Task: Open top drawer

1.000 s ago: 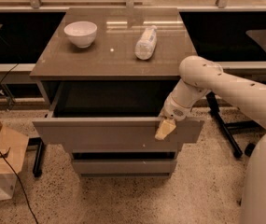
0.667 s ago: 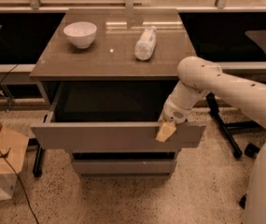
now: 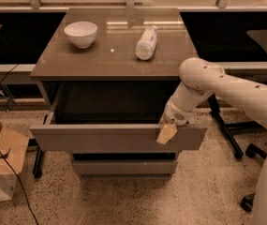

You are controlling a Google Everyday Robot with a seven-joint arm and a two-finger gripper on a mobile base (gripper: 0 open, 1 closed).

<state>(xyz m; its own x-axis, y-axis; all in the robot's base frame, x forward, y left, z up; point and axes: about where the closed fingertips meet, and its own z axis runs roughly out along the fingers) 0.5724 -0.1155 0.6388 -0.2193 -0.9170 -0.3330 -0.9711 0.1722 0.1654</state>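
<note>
Top drawer [image 3: 109, 138] stands pulled well out to the near side beneath the tabletop [image 3: 77, 62], its dark interior showing. The end effector [image 3: 166, 132] sits on the front panel's upper edge, right of middle; you cannot tell whether it is clamped there. Pulling from off-centre could rack and jam the drawer, and a jolt could roll the plastic bottle [image 3: 146, 42] lying above.

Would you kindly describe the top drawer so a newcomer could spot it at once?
Find the grey-brown cabinet carrying a white bowl and a bottle. The top drawer sits directly under its surface, with the gripper at its front panel's upper right edge. Unlike the narrower front below, it is pulled out.
</note>
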